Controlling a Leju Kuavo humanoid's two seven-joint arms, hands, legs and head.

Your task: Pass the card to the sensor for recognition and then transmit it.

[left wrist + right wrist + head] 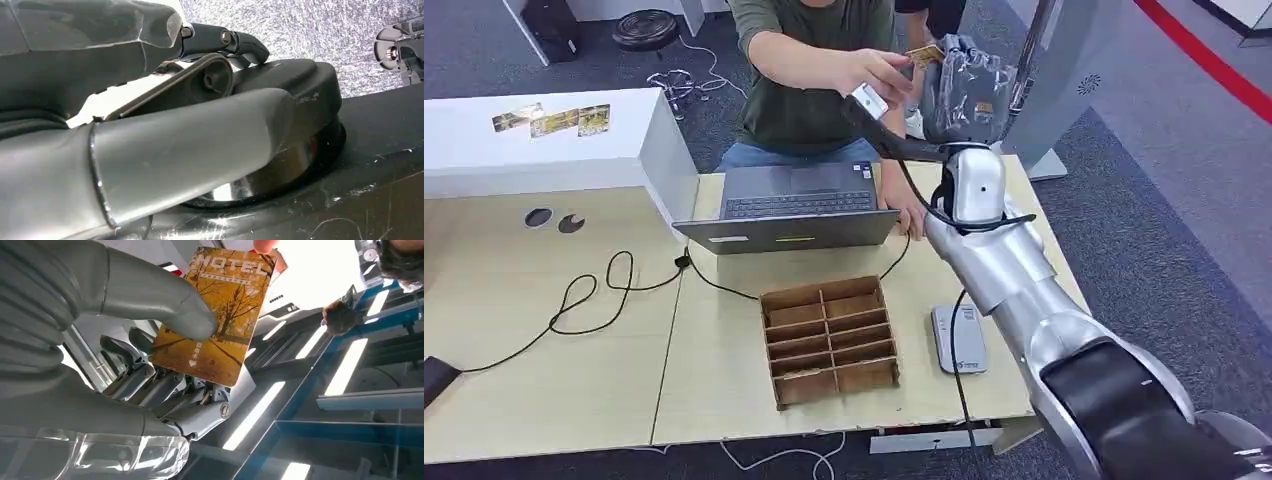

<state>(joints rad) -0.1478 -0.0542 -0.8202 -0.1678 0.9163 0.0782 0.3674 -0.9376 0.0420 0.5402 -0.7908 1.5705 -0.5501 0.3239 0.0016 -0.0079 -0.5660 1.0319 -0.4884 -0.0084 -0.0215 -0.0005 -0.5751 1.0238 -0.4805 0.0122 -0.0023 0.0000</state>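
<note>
Holding the card (216, 315), your right hand (964, 90) is raised high past the far edge of the table (544, 340), out toward a seated person (809, 70). In the right wrist view the thumb (165, 305) presses on the card's printed face while the darker fingers (165, 385) back it from behind, so the grasp is a pinch (the face shows orange autumn trees and the word "HOTEL"). The person's hand (879, 72) reaches to the card's far end; a fingertip sits at that edge in the wrist view, and you cannot tell whether it has a firm hold.

Your left hand (150, 150) is seen close up in its own wrist view, thumb stretched out and dark fingers (225, 42) ahead of it, nothing visible in them; whether they are clenched or spread you cannot tell.

On the table: an open laptop (794, 205) in front of the person, a wooden compartment box (829, 340) near the middle, and a flat grey card reader (957, 338) just beside the box on its right, a black cable (584, 300) running down across it. Several more cards (552, 120) lie on a white box (544, 140) at far left.
</note>
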